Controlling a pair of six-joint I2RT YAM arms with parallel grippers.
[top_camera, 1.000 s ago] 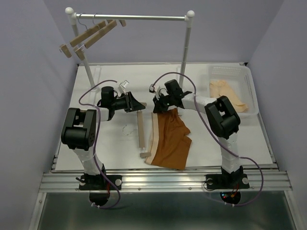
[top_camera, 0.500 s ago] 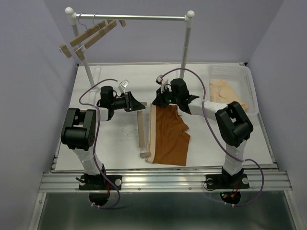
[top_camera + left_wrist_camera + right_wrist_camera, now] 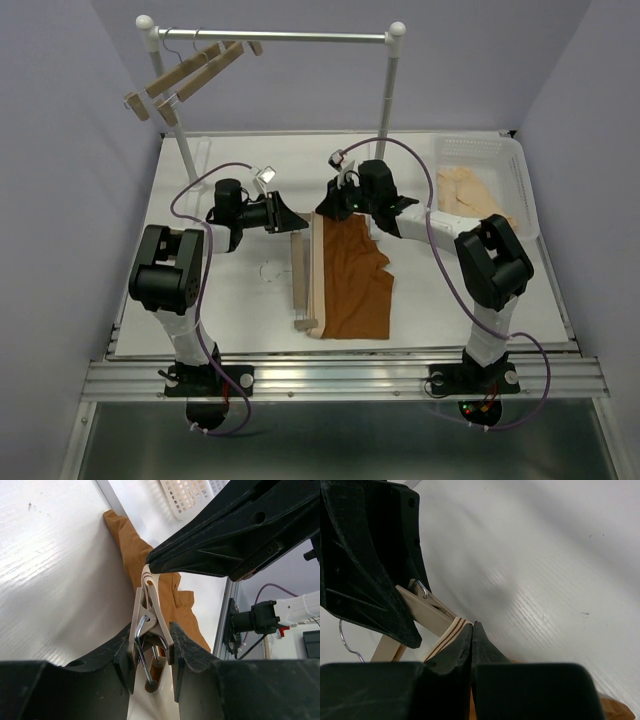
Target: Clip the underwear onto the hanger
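Top external: cream garment in basket, underwear outside

You have nothing to read here. No word, label, brand mark or number is legible in the overhead view or in either wrist view.

One hanger lying, two rack hangers — one underwear, one basket, one cream garment — one rack.
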